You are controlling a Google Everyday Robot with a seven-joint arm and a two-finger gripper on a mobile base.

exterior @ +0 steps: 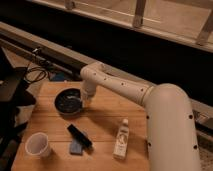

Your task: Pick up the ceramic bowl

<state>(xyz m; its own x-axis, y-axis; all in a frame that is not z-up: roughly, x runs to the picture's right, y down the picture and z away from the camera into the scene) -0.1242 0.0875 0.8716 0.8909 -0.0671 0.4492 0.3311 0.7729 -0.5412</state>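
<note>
The bowl [67, 103] rests on a wooden table [107, 116]. The gripper [86, 98] hangs at the bowl's right rim, and I cannot tell whether it is open or closed. In front of the bowl lie a cup [39, 145], a black bar [80, 135], a blue pad [75, 147] and a bottle [120, 140]; behind it run a cable [33, 75] and dark rails [60, 52].

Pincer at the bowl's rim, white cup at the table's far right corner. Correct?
Not quite. The camera view shows the cup at the table's near left corner, in front of the bowl. The pincer is indeed at the bowl's rim.
</note>
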